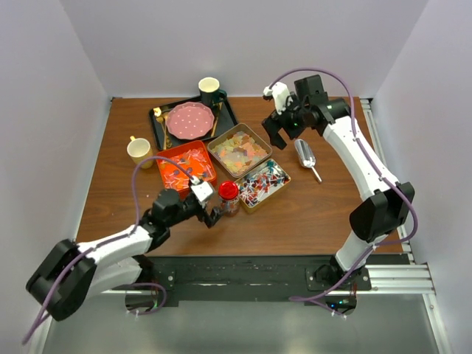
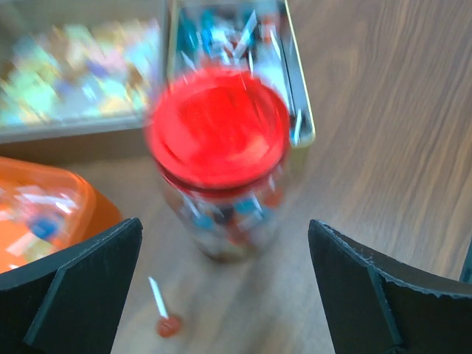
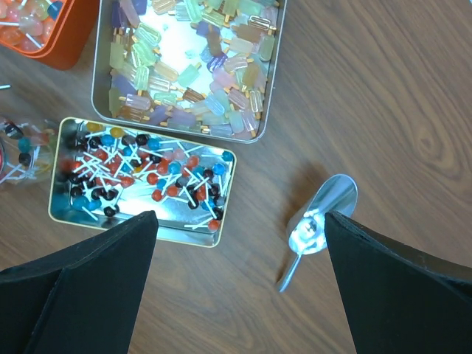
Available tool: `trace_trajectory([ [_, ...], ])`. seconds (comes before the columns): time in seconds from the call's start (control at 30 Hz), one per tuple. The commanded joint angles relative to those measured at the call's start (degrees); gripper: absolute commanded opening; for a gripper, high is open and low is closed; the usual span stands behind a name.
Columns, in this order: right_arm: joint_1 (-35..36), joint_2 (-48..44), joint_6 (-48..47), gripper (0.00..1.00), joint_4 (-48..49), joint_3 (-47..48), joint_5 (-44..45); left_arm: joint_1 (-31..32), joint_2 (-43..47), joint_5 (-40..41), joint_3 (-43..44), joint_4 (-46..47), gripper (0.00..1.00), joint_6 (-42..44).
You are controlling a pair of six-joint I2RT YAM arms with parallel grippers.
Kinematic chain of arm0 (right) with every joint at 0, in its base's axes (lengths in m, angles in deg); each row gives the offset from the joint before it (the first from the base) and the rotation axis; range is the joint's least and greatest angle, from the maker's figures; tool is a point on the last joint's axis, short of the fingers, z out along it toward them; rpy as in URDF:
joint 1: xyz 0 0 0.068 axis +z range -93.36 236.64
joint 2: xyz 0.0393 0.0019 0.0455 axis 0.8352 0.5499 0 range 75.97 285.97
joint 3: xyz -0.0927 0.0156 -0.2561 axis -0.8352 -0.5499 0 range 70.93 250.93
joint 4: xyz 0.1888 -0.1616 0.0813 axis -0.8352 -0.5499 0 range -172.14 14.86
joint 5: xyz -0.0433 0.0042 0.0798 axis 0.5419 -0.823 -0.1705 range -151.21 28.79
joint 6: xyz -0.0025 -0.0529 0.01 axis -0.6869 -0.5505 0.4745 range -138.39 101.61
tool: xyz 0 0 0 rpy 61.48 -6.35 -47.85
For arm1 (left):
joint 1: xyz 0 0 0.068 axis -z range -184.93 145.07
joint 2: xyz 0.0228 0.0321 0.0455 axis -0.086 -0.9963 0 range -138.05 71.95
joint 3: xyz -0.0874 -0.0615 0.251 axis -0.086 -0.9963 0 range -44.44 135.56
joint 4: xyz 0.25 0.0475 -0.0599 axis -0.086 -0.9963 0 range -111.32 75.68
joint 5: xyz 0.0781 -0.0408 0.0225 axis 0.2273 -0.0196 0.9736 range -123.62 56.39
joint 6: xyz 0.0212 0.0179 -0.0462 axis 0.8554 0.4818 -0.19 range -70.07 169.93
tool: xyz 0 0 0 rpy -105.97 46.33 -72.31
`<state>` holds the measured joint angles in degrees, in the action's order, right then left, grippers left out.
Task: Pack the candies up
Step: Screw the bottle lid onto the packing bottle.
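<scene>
Centre of the top view: the candies (image 1: pixel 263 183), tiny red, blue and dark sweets on white sticks, are heaped in a small gold-rimmed rectangular tin (image 1: pixel 270 196). Just left of that tin stands a clear round jar (image 1: pixel 229 203) with a round red lid (image 1: pixel 228 189), upright.

The left hand (image 1: pixel 213 214) sits low, just left of the jar, jaws spread as wide as they go and gripping nothing. From its wrist view the jar fills the middle of the frame, framed by the two black fingers (image 2: pixel 81 295) but touched by neither. More sweets on sticks show through the glass. One loose red candy on a stick (image 2: pixel 167 323) lies on the brown wooden table (image 2: pixel 383 110) near the lower-left finger.

At the upper right of the top view, the right hand (image 1: pixel 276 135) hangs above the table, fully spread too, with nothing in its grasp. Its wrist view looks down at a slant. The small tin lies left of centre, just above the lower-left finger. A square silver tin (image 3: pixel 98 88) of pale pastel gummy pieces (image 3: pixel 188 66) sits above it. An orange plastic tray (image 3: pixel 74 44) of more sweets pokes in at the top left corner. A shiny metal scoop (image 3: pixel 324 214) lies on bare wood beside the lower-right finger, apart from the tins.
</scene>
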<state>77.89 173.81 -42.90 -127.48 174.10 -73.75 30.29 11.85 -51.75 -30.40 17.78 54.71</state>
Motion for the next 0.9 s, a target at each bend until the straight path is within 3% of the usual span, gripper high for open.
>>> trace_trajectory([
  [0.0, 0.5, -2.5, 2.6, 0.99, 2.2, -0.6, -3.0, 2.8, -6.3, 8.4, -2.9, 17.2, 1.0, 1.8],
  [0.1, 0.5, -2.4, 0.2, 0.99, 1.9, -3.0, -8.8, 2.8, -11.3, 6.8, -3.1, 22.1, 1.0, 6.7],
  [0.23, 0.8, -4.9, -2.5, 0.99, 3.7, -8.3, -14.9, 2.9, -18.4, 4.5, -3.5, 30.7, 1.0, 7.0],
  [0.4, 1.2, -3.9, -4.8, 0.98, 2.2, -9.6, -14.2, 3.3, -26.8, 0.3, -1.9, 38.9, 1.0, 5.9],
  [0.63, 2.0, 1.5, -6.2, 0.95, -2.3, -3.4, -14.6, 3.3, -35.0, -1.6, -1.5, 48.5, 0.98, 3.6],
  [0.87, 13.3, 3.4, -17.7, 0.87, -8.9, -5.1, -17.4, 3.2, -38.2, -5.6, -2.3, 52.3, 0.85, 4.0],
])
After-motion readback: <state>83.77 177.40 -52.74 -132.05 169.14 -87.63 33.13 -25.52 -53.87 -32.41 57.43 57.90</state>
